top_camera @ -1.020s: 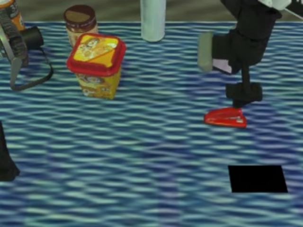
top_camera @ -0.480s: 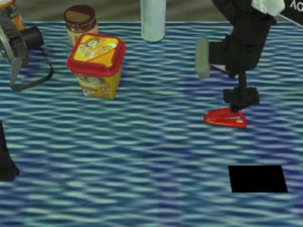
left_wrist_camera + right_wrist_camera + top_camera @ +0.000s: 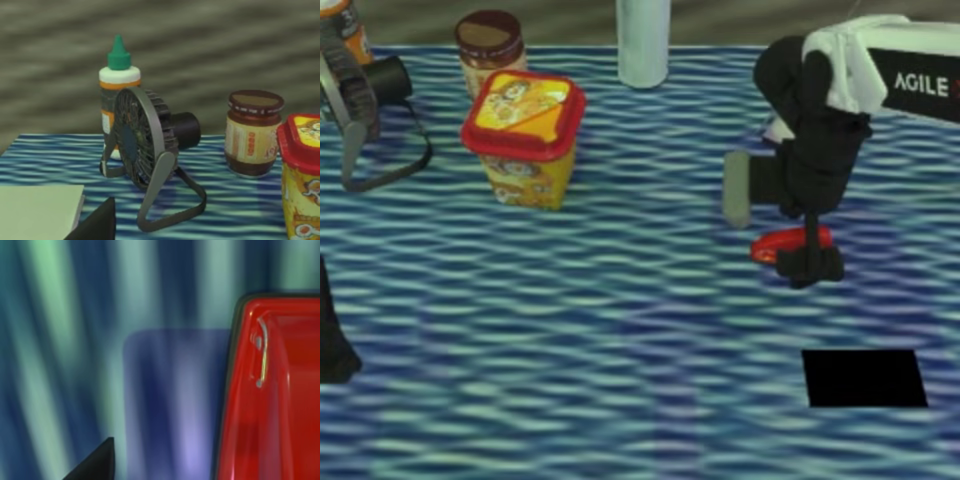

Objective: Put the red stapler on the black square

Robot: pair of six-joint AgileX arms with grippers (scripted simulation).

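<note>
My right gripper (image 3: 810,265) is down over the stapler (image 3: 782,243), which lies on the blue cloth (image 3: 640,330) on the table's right side, behind the black square (image 3: 865,377) and well apart from it. From above, my own fingers and wrist cover much of the red body, so only its left part and a bit of its back right part show. In my right wrist view the stapler (image 3: 272,400) fills one side of the picture, very close to the camera, with cloth beside it and one dark finger tip (image 3: 95,465) at the edge. I cannot tell how far my fingers are spread, nor whether they have closed on the stapler (the frames simply hide that).

As I judge it, the task is at its first stage: I am in place for the grasp, but the stapler sits on the cloth and nothing rests on the square. What is left is to secure a grip, lift, carry it toward the near edge, and set it down inside the black patch.

My left gripper (image 3: 332,350) is parked at the table's left edge; its wrist camera looks at a small fan (image 3: 145,150), a bottle (image 3: 118,80), a jar (image 3: 253,132) and a yellow tub (image 3: 302,180), none of which matter here.
</note>
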